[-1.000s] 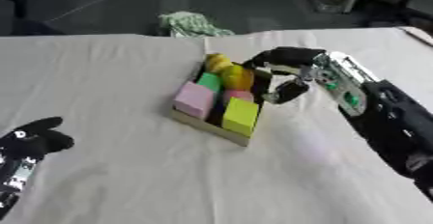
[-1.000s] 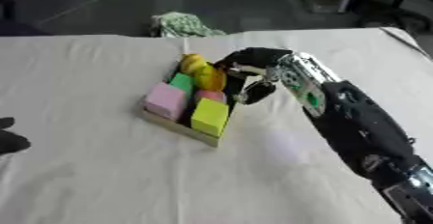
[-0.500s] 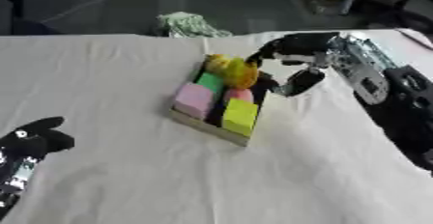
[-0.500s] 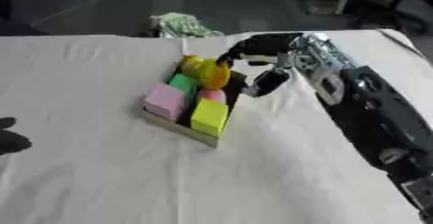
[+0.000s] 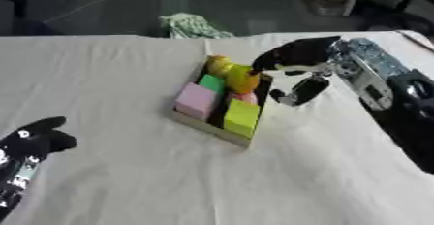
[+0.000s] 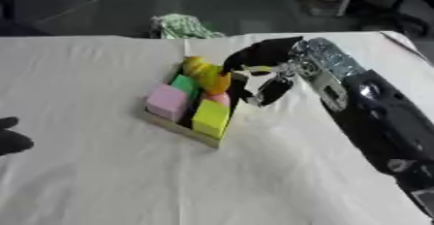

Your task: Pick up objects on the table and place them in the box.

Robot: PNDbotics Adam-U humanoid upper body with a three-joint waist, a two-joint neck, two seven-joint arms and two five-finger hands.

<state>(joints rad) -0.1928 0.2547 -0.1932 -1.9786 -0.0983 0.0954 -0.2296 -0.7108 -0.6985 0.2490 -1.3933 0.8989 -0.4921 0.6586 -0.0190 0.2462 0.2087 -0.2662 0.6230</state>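
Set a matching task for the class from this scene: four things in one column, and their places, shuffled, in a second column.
Things:
1. pink block
2. yellow-green block
3. right hand
4. green-and-white cloth

Places:
A. at the table's far edge
B. over the box's far corner
C. in the box, near right
D. in the box, left side

Pairs: 1-D, 2-C, 3-B, 4-A

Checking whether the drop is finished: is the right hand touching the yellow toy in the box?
Cannot tell. In the left eye view the right hand overlaps the yellow toy with no gap visible, but contact isn't plain.
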